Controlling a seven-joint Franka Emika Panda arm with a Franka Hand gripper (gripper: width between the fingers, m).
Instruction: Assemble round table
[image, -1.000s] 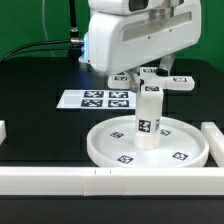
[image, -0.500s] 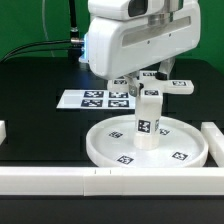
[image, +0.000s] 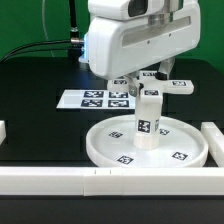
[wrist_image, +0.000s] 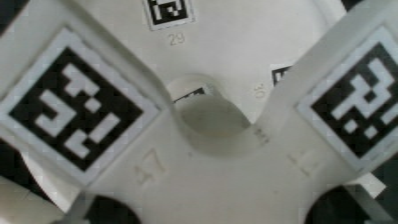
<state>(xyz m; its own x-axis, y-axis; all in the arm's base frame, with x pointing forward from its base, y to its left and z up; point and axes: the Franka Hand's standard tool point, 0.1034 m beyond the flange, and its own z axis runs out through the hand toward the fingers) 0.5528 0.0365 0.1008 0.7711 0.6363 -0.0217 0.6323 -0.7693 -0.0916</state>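
The large rimmed round disc (image: 100, 150) lies flat near the front of the table. The short cylindrical leg (image: 148, 118) stands upright at its middle. The small cross-shaped foot (image: 178, 86) sits level on top of the leg, under my gripper (image: 150, 78), which comes down on it from above. In the wrist view the foot (wrist_image: 214, 120) fills the picture, with its tags and the leg showing between its arms, and my gripper (wrist_image: 222, 208) appears shut on it, a dark finger on each side. The fingertips show at the foot in the exterior view.
The marker board (image: 95, 99) lies behind the disc on the exterior view's left. White border blocks run along the front (image: 60, 180), on the right (image: 214, 140) and at the left edge (image: 3, 130). Black cables lie at the far back.
The foot's arm on the exterior view's right has shifted very slightly since one second ago. My gripper and the whole foot have also moved down slightly.
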